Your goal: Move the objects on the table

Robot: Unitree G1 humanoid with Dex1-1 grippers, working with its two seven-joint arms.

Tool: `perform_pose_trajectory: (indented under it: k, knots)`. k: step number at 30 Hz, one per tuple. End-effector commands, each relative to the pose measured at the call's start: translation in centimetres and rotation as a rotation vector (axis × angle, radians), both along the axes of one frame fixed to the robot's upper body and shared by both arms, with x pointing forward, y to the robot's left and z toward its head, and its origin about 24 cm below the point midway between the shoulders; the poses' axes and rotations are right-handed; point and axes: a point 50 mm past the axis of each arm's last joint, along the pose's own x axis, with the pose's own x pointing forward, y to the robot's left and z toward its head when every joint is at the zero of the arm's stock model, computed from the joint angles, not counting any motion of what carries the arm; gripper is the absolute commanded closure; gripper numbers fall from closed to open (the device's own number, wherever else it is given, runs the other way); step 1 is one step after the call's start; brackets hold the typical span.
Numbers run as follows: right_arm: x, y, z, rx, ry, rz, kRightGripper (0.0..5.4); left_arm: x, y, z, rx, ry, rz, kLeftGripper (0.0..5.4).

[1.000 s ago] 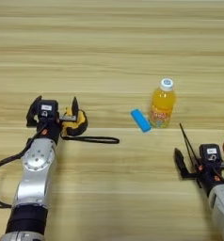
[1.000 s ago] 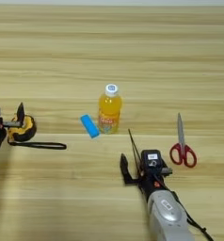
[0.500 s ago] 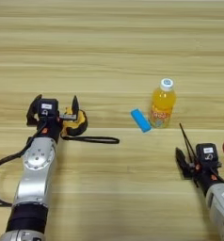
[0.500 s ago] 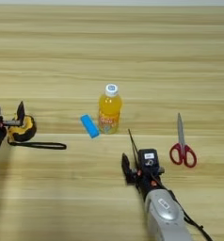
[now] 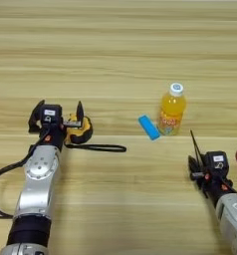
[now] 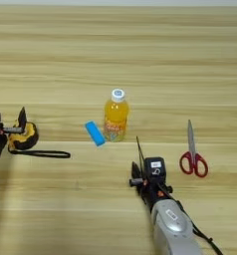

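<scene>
The left gripper's point(image 5: 59, 110) two black fingers point(image 5: 80, 110) stood spread apart, one prong on each side of its wrist block, the right-hand prong just beside the yellow-and-black tape measure point(image 5: 79, 130), which lay on the table point(image 5: 115, 60) with its black strap point(image 5: 98, 147) trailing off to the right. The silver left arm point(image 5: 37, 184) ran back toward the lower left edge.

The right gripper point(image 6: 138, 174) was still closing its fingers on the thin black tweezers point(image 6: 139, 149), the tweezers' point slanting up toward the orange drink bottle point(image 6: 115, 116). The bottle stood upright near the middle of the pale planks, white cap on top, with the small blue block point(image 6: 94, 133) lying just to its left. Red-handled scissors point(image 6: 192, 152) lay closed to the right of the right gripper, blades pointing away from the robot.
</scene>
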Motion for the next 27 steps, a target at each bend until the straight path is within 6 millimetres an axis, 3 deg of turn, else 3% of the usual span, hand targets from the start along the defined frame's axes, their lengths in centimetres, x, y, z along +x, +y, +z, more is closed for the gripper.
perform_pose_trajectory:
  k: [1,11,21,27]
  knots:
    - [-1.0,0.2,-1.5,0.015,0.104,0.004,4.22,0.2,-0.1,0.2,0.008,-0.007,-0.001,0.00]
    - [-1.0,0.3,-1.4,0.019,0.103,0.007,5.32,0.2,-0.1,0.3,0.008,-0.008,0.001,0.00]
    - [-1.3,0.7,-1.1,0.029,0.096,0.016,5.34,0.2,-0.1,0.3,0.007,-0.009,0.002,0.00]
    - [-2.4,2.2,-0.2,0.062,0.098,0.070,5.34,0.2,-0.1,0.3,0.007,-0.010,0.004,0.00]
